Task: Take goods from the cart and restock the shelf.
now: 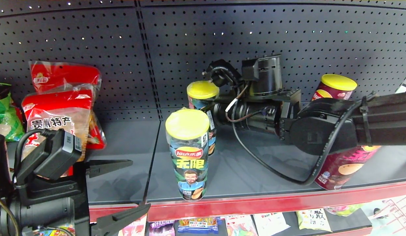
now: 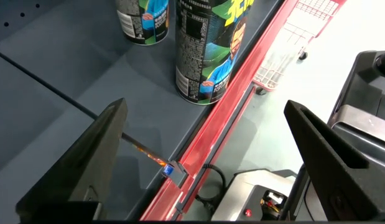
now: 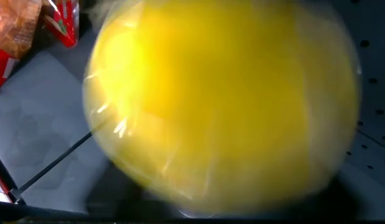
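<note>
Head view: we are letting go of the rear can [image 1: 202, 91] with our right gripper [image 1: 208, 114], just behind the front can [image 1: 188, 154] on the shelf [image 1: 249, 173]; our left gripper [image 1: 140, 183], left of the front can, is standing wide apart.

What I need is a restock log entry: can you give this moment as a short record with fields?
Shelf: dark, red front edge
Front can: green, yellow lid, upright near edge
Rear can: same kind, behind it
Right gripper: at rear can
Left gripper: empty, fingers open
Maroon cans: shelf's right end
</note>
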Available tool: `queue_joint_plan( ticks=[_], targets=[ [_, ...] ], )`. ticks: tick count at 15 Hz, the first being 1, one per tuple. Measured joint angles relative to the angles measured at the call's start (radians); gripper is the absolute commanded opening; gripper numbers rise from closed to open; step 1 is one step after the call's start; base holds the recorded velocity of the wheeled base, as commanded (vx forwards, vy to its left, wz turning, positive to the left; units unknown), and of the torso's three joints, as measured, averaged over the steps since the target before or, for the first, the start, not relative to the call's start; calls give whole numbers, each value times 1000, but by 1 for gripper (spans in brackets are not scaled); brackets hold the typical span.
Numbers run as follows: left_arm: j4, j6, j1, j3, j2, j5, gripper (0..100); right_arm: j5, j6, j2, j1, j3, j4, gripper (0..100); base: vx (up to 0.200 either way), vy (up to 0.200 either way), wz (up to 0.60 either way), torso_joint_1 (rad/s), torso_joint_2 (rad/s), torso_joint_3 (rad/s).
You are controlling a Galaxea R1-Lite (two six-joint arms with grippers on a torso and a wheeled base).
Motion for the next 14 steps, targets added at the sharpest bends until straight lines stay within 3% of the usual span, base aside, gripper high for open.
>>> queue_joint_plan(
  ticks=[6,14],
  targets=[
    [0,0,0,0,2,0,100,-7,2,-17,3,24,1,100,0,0,0,0,0,0],
    [0,1,0,-6,12,0,100,-34,10,-149,23,204,1,100,0,0,0,0,0,0]
  ],
)
